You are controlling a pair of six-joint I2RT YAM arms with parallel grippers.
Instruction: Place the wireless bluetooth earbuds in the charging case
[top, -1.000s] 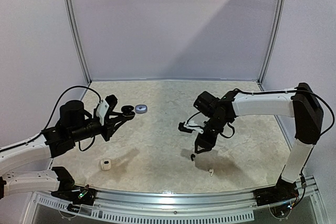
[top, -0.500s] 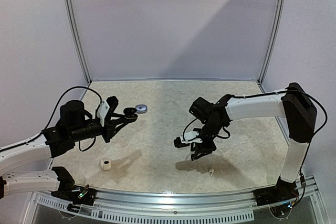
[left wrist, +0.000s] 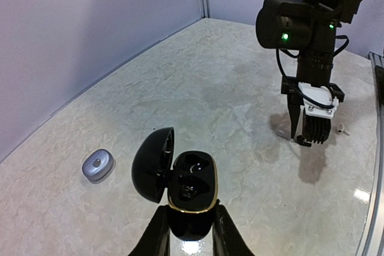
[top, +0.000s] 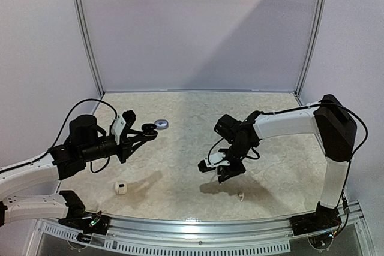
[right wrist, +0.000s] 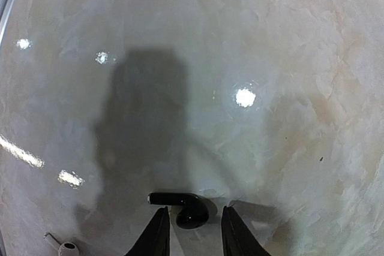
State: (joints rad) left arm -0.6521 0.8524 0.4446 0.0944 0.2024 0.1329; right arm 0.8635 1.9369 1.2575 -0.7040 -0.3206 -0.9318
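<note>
The left arm is stretched low over the tabletop [top: 180, 112] towards the centre. Its left tool [left wrist: 191, 223] is closed on the base of the charging case [left wrist: 191, 185]. The case is a glossy black, rounded shell with a gold rim around its two wells, and its domed lid is swung open to the left.

The right arm is folded at the elbow and reaches leftward, with the wrist bent steeply down. The right tool [right wrist: 193, 223] is pointed at the marbled, reflective surface. Its fingers are parted on either side of a black earbud [right wrist: 183, 205], a shiny bud with a short stem, and gaps are seen on both sides.

A white earbud [right wrist: 63, 246] lies apart, near the front edge. A smooth silvery-grey pebble-shaped case [left wrist: 98, 165] rests beyond the black case.
</note>
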